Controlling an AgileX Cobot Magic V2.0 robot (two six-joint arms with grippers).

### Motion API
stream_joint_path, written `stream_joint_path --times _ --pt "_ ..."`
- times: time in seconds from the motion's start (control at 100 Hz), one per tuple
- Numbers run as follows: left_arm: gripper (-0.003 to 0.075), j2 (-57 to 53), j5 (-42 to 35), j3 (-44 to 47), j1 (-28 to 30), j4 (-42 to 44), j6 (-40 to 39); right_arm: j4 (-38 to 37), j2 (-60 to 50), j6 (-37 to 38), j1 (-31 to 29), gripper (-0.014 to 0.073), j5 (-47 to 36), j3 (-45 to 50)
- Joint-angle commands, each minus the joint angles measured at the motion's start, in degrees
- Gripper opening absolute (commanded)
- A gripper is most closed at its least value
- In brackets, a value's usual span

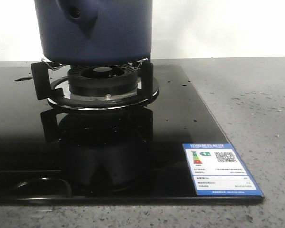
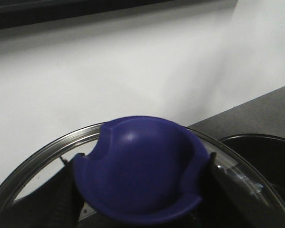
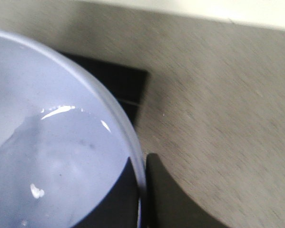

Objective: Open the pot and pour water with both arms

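The dark navy pot [image 1: 97, 33] stands on the burner grate at the back left, its stub with a round hole [image 1: 78, 14] facing the camera. No arm shows in the front view. In the left wrist view my left gripper [image 2: 137, 192] is shut on the blue knob [image 2: 137, 166] of a glass lid with a steel rim [image 2: 42, 152], held up in front of a white wall. My right gripper [image 3: 143, 190] is shut on the rim of a periwinkle bowl [image 3: 47, 80] that holds water [image 3: 52, 166], one finger inside and one outside.
The burner [image 1: 102, 80] sits on a glossy black glass cooktop [image 1: 180, 123] with a blue energy label [image 1: 221, 168] at its front right corner. Speckled grey counter [image 1: 256, 95] lies to the right. A dark round rim [image 2: 261, 140] shows beside the lid.
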Motion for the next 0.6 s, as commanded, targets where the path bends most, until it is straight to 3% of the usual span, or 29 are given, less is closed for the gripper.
stream_joint_path --times 0.0,0.31,0.59 --pt "0.0329 -0.55 -2.11 -1.88 0.19 -2.61 -0.43 2.43 0.00 1.31 2.37 -0.0061 2.45 -6.23" --pt "0.0329 0.61 -2.95 -1.88 0.22 -1.35 -0.43 2.85 8.83 2.28 10.89 -0.0061 0.13 -16.74" --pt "0.0329 0.61 -6.58 -1.88 0.22 -1.35 -0.43 1.50 10.74 1.22 16.15 -0.0061 -12.93 -17.23"
